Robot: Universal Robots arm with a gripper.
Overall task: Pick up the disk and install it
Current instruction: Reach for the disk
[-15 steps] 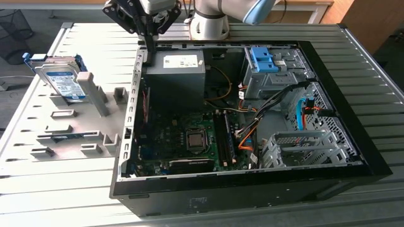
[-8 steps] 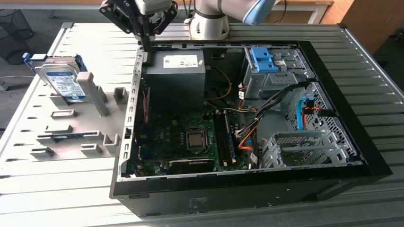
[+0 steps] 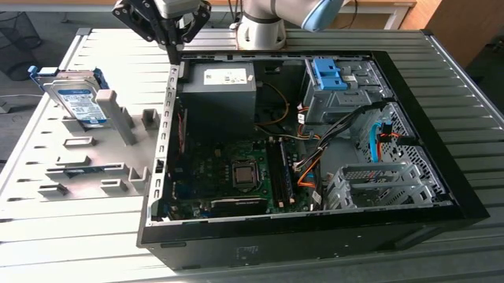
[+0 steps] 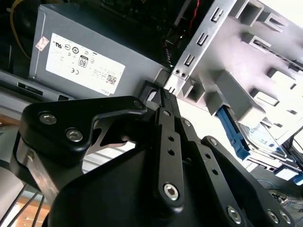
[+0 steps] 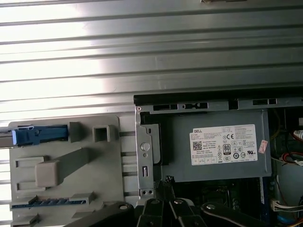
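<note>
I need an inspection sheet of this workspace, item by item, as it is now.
Surface: ribbed metal table carrying a grey fixture and an open computer case.
Job's things: disk stands on edge in the fixture, untouched.
Clutter: nothing seen.
Grippers: claw shut, empty, above the case's edge beside the power supply.
Cables: orange, black and blue wires inside the case.
Surroundings: arm base on the table.

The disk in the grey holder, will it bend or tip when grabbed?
Probably rigid: the disk looks like a flat metal slab in a blue frame. Likely heavy for its size. Standing on edge in the grey holder, it might tip if pushed.
</note>
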